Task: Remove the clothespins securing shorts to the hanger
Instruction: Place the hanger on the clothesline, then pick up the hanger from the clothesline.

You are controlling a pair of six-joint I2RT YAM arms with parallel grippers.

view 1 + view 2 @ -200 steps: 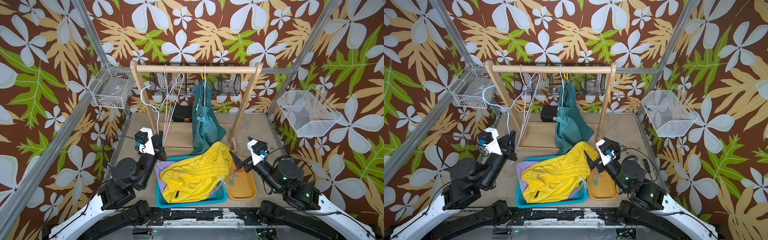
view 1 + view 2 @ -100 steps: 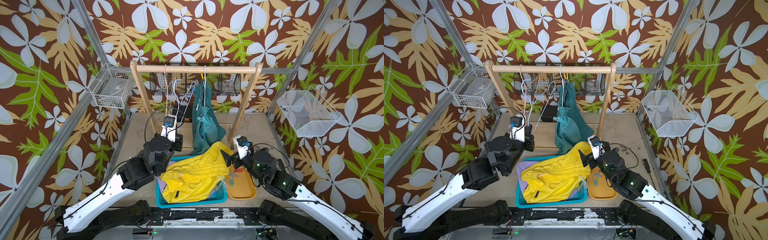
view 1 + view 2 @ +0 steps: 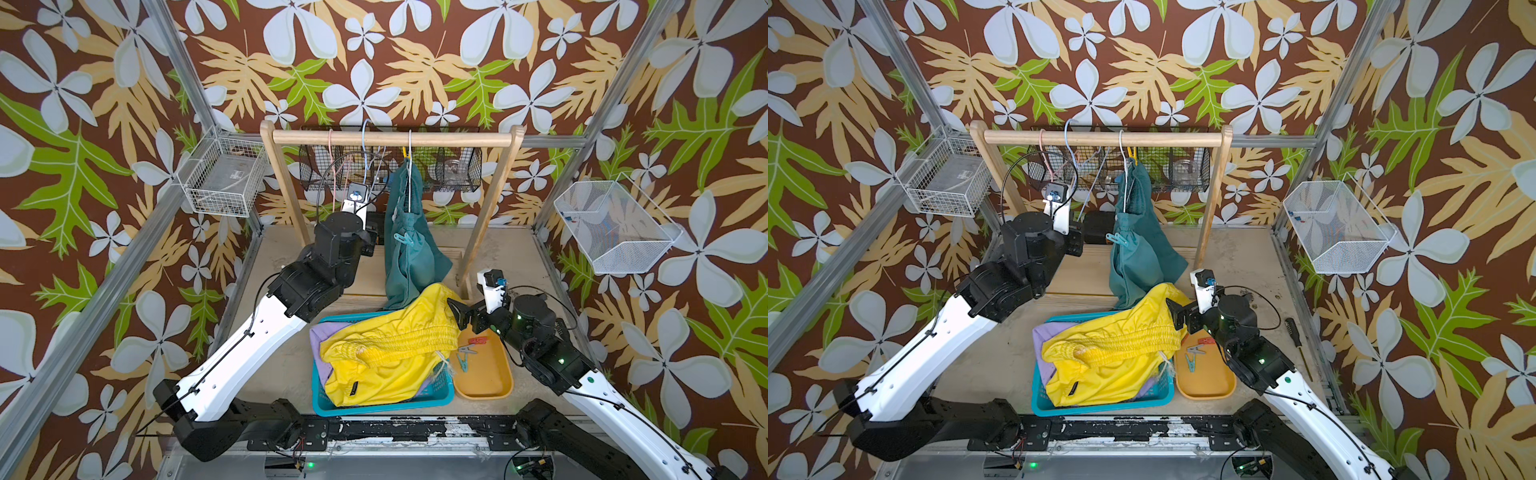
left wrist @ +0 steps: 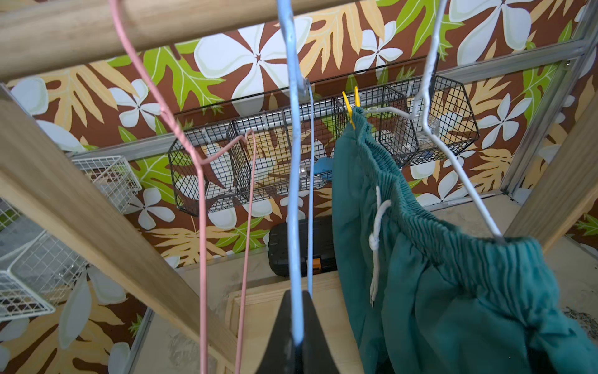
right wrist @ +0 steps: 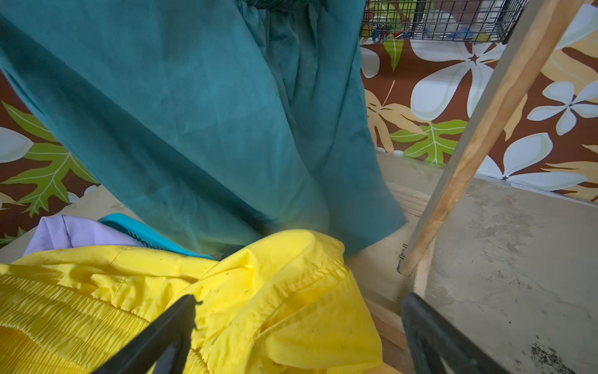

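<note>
So the left gripper [image 4: 296,299] is pinching the blue hanger [image 4: 293,162]. The right gripper [image 5: 301,301] gapes wide over the yellow shorts [image 3: 386,353], heaped on the lilac shorts [image 3: 318,336] in the teal basket [image 3: 374,409]. The teal shorts [image 3: 409,266] hang off the white hanger [image 4: 453,155], with a yellow clothespin [image 4: 351,107] and a teal clothespin [image 3: 403,240] on them. There are loose clothespins [image 3: 466,354] in the orange tray [image 3: 486,382].

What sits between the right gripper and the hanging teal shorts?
A raised fold of the yellow shorts, seen in the right wrist view just ahead of the open right gripper, with the teal shorts hanging beyond it.
</note>
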